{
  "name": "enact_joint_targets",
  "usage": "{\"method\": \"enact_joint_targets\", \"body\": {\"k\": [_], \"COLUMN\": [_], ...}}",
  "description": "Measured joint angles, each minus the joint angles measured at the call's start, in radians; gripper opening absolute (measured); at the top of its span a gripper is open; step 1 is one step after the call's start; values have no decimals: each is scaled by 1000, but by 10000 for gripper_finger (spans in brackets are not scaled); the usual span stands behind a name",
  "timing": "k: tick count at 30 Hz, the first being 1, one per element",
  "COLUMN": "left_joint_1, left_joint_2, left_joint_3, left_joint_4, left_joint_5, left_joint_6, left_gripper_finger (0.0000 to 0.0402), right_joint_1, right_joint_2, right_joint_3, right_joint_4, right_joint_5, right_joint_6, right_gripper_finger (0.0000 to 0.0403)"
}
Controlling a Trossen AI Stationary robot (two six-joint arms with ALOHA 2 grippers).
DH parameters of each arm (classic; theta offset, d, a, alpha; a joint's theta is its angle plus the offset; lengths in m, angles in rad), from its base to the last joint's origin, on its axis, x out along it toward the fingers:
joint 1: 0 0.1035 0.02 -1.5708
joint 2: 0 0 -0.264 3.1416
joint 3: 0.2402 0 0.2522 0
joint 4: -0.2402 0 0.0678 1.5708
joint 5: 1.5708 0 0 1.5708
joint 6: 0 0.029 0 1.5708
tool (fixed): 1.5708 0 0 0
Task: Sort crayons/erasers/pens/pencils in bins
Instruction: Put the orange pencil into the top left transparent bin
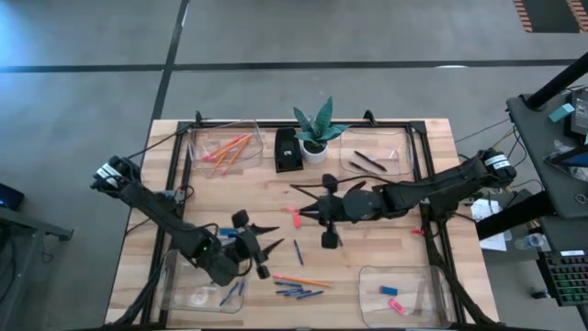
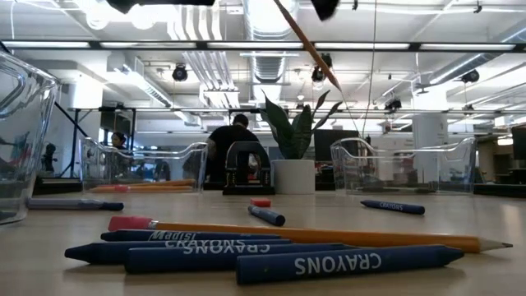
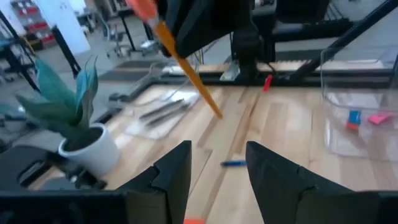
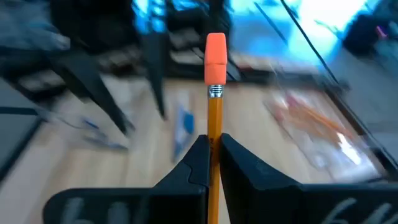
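Currently the right end effector (image 4: 213, 155) is pinched tight on an orange pencil (image 4: 215, 106), held above the middle of the counter (image 1: 404, 248); the pencil's pink-orange eraser tip juts out ahead of the fingers, and in the low view the stick hangs slanted in the air. Behind this end effector, at the far side, one clear bin (image 1: 220, 147) holds more orange pencils and another (image 1: 372, 158) holds dark pens. The left end effector (image 1: 262, 246) hovers with its fingers partly open and nothing between them. Just beside it on the counter lie a cluster of blue crayons (image 1: 299, 292), another orange pencil (image 1: 301, 279) and a lone blue crayon (image 1: 299, 251). Beyond these, a near bin (image 1: 404, 292) contains blue and pink erasers.
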Motion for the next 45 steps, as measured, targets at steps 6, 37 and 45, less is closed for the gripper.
{"method": "enact_joint_targets", "body": {"k": [6,37,45], "left_joint_1": [15,169,188], "left_joint_2": [46,66,66], "left_joint_3": [0,3,3], "left_joint_4": [202,509,509], "left_joint_5": [-6,321,406], "left_joint_6": [84,243,244], "left_gripper_finger": [139,136,42], "right_joint_1": [0,0,0], "right_joint_2": [0,0,0], "right_joint_3": [0,-15,-15], "right_joint_4": [134,250,248], "right_joint_5": [-186,-322,-322], "right_joint_6": [-116,-278,-276], "right_gripper_finger": [13,13,13]}}
